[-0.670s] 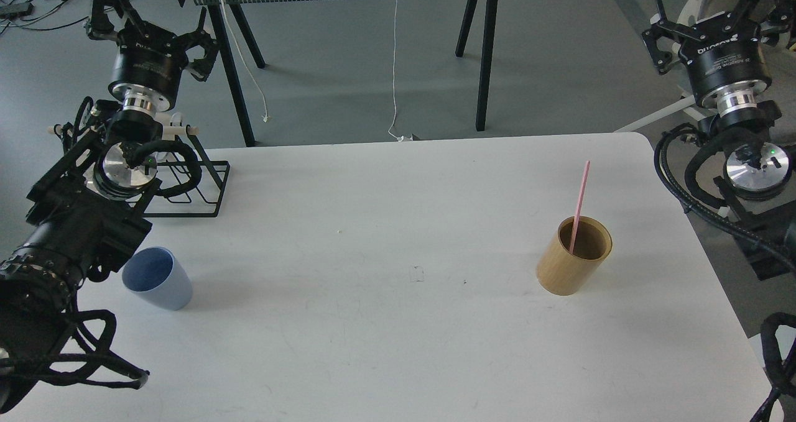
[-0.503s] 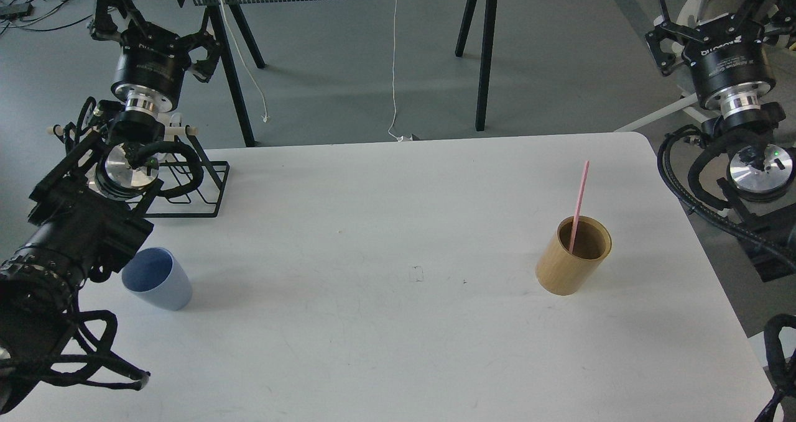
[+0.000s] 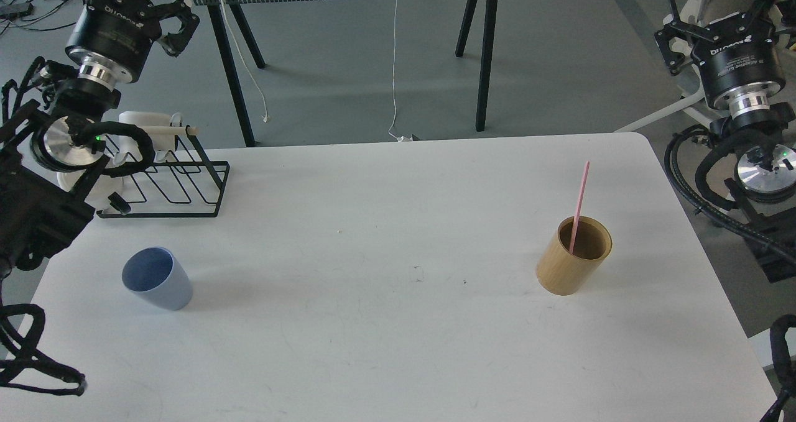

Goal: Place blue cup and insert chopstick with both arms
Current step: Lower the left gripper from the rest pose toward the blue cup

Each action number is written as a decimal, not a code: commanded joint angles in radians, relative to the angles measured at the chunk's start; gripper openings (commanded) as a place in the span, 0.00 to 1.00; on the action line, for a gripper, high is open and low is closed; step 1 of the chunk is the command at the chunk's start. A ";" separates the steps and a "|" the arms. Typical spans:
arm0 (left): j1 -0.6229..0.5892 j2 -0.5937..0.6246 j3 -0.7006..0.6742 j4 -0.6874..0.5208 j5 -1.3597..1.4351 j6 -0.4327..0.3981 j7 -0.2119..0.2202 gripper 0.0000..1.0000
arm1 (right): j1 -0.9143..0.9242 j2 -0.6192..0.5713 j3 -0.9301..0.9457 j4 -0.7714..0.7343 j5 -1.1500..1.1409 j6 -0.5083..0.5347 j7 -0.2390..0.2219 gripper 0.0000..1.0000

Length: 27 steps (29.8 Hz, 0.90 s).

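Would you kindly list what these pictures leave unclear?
- Head view: left pincer is partly cut by the top edge; its opening is unclear.
- Right pincer is dark and runs off the top edge; same doubt.
- Lower end of the chopstick is hidden inside the tan holder.

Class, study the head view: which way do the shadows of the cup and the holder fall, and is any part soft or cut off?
Head view: the blue cup and the tan holder throw faint, soft shadows to their right on the white table, so lighting is diffuse; no strong glare; objects look sharp; the left pincer and right pincer are cropped by the top edge.
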 commanded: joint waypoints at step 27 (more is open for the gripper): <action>0.227 0.668 0.167 -0.487 0.804 0.000 -0.109 0.93 | -0.021 -0.002 -0.006 -0.003 -0.002 0.000 0.002 0.99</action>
